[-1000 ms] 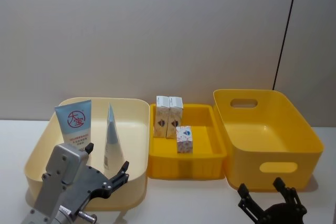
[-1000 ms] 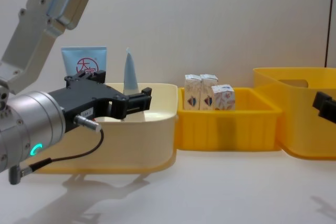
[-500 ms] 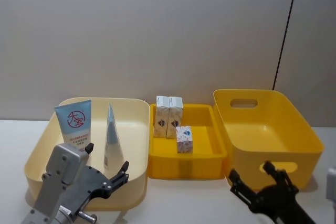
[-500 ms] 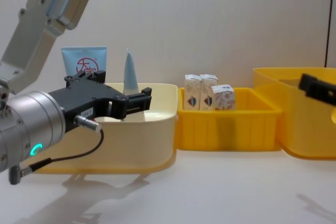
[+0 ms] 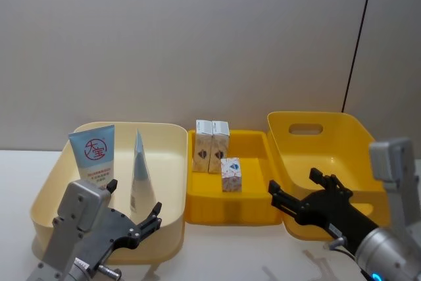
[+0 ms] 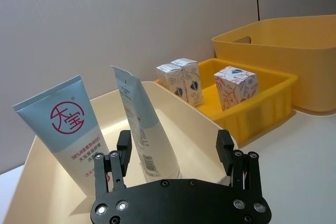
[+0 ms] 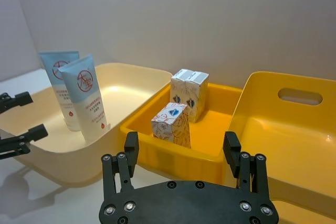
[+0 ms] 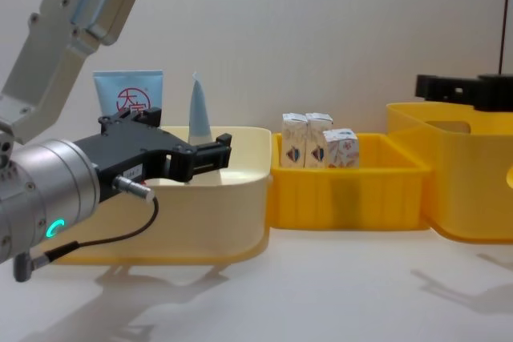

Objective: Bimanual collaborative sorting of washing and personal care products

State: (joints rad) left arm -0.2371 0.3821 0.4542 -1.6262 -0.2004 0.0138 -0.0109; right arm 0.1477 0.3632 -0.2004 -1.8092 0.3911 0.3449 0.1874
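Right tool (image 5: 293,186), released, hangs before orange-yellow plastic tray (image 5: 230,212); an off-line reach could topple small white patterned cartons (image 5: 218,147); left tool (image 5: 135,200), released, parked at cream plastic bin (image 5: 168,162).

Pale-blue tubes (image 5: 92,156), white cartons (image 5: 231,174), yellow bins (image 5: 230,210)

Your table (image 8: 321,294) is a pale, plain surface, and three bins sit directly on it in a row. At your left stands a wide cream bin (image 8: 200,214) with rounded corners. A small yellow bin (image 8: 345,198) sits in the middle, close against it. At your right a large yellow bin (image 8: 465,198), taller, with handle slots, stands just beside the small one.
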